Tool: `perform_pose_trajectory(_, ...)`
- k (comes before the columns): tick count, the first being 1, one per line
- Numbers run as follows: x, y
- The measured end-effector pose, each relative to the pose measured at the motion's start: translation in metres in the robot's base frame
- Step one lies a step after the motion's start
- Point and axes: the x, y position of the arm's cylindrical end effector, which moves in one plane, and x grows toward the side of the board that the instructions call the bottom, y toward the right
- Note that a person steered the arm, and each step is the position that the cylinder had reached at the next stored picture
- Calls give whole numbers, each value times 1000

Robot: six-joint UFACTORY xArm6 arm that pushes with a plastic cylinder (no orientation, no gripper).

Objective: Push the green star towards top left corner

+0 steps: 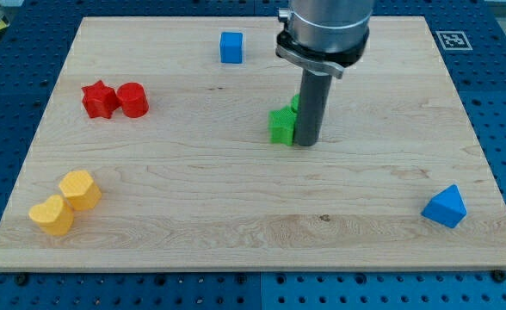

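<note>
At the view's left sat two yellow blocks (65,202), then a red star (99,99) touching a red cylinder (133,100). Near centre lay the green star (280,126), my tip (305,143) touching its right side. I carried no jaws, only a rod. It looked light, rigid, likely to spin unless pushed squarely from lower right.

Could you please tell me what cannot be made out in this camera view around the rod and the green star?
- The green star: its right part is hidden behind the rod, so its full outline is not visible.
- Another bit of green at the rod's upper left edge: too covered to tell whether it is a separate block.
- My tip: whether it touches the star cannot be judged.
- The arm above the rod: cut off by the view's top.
</note>
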Motion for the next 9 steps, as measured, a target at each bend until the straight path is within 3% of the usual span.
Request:
perform_pose_trajectory(2, -12, -59)
perform_pose_trajectory(5, -70, -126)
perform_pose_trajectory(9, -85, -88)
